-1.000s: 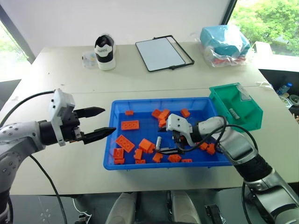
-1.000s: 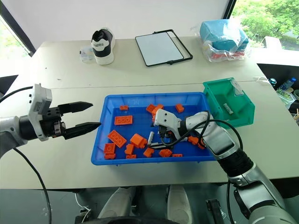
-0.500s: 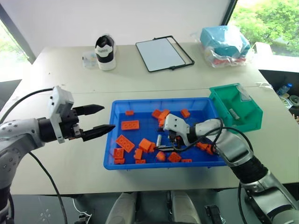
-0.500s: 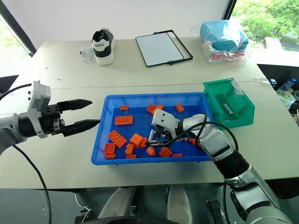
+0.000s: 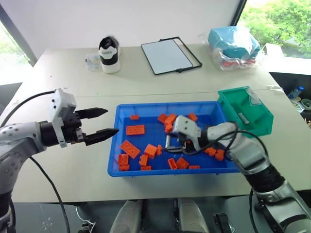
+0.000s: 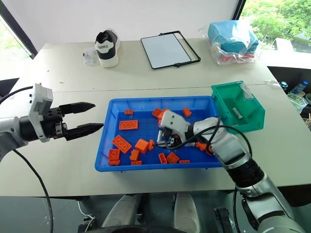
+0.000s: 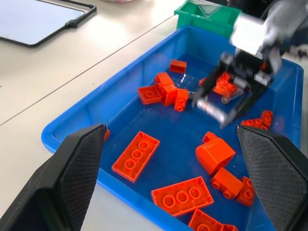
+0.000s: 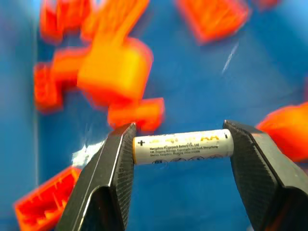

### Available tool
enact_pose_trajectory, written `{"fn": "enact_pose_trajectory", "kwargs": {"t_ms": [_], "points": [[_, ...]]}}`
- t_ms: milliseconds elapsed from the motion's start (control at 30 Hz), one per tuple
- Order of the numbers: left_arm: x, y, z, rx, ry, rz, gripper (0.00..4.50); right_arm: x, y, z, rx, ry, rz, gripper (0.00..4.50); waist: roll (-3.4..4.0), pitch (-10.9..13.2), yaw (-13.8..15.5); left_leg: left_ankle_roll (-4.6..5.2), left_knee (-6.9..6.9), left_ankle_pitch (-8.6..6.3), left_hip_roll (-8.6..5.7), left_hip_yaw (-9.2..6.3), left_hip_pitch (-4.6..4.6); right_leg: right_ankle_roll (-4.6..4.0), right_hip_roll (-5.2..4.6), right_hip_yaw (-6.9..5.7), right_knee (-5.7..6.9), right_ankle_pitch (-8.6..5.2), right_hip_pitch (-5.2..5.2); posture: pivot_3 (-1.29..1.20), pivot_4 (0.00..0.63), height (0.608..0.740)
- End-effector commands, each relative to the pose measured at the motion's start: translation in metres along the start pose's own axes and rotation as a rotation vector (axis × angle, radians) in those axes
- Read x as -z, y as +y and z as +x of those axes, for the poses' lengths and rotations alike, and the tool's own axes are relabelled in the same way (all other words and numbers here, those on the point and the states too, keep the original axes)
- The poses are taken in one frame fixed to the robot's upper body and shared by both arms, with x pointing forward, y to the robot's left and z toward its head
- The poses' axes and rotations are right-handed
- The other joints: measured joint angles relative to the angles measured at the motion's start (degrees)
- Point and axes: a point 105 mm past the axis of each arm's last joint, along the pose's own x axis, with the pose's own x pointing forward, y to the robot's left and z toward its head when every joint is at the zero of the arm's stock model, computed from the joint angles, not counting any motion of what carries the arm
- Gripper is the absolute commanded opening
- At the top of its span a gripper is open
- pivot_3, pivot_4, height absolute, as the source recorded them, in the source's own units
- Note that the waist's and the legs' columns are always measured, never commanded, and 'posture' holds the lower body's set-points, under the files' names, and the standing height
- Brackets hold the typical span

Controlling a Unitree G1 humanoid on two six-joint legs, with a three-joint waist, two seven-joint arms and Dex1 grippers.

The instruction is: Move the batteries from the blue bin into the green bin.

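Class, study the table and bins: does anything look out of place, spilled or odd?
Nothing is spilled or damaged. One oddity: a shoe stands on the table beside a whiteboard, unrelated to the sorting. Orange bricks lie scattered in the blue bin.

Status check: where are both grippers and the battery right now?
Right gripper shut on battery, above blue bin. Left gripper open, beside bin's left rim. Green bin holds one battery. Path unobstructed.

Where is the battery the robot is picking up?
The battery is pinched end to end in the right gripper, above the middle of the blue bin, with orange bricks all around below it.
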Motion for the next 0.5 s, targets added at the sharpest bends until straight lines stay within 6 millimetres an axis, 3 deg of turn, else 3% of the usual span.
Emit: {"fn": "enact_pose_trajectory", "kwargs": {"t_ms": [33,100,200,367,500], "points": [[-0.006,0.000,-0.002,0.001,-0.023,0.031,4.50,-0.023,-0.051,-0.056,0.317,-0.060,0.002,2.26,0.00,0.00,0.12,0.00,0.00,0.00,0.00,0.00,0.00,0.00,0.00,0.00,-0.01,0.00,0.00,0.00,0.150,0.731],[-0.005,-0.001,-0.002,0.003,-0.025,0.028,4.50,-0.015,-0.075,-0.087,0.485,-0.037,0.049,2.26,0.00,0.00,0.37,0.00,-0.01,0.00,-0.02,0.00,0.00,0.00,-0.02,0.00,-0.01,0.00,0.00,0.00,0.150,0.731],[-0.007,-0.003,0.001,0.021,-0.041,0.018,4.50,0.011,-0.097,-0.132,0.690,0.059,0.114,2.26,0.00,0.00,0.67,0.01,-0.04,-0.01,-0.02,0.03,-0.01,0.00,-0.04,0.00,-0.02,0.00,0.00,0.00,0.150,0.731],[-0.010,-0.007,0.008,0.061,-0.054,0.016,4.50,0.042,-0.114,-0.169,0.885,0.170,0.171,2.26,0.00,0.00,0.63,0.02,-0.02,-0.01,0.03,0.13,0.00,-0.01,-0.03,0.02,-0.02,0.00,-0.02,0.00,0.150,0.731],[-0.013,-0.009,0.012,0.090,-0.062,0.017,4.50,0.049,-0.120,-0.171,0.933,0.204,0.173,4.23,0.02,-0.01,0.05,0.02,-0.02,0.00,0.06,0.19,0.00,-0.01,-0.03,0.02,0.00,0.01,-0.02,0.00,0.150,0.731]]}}
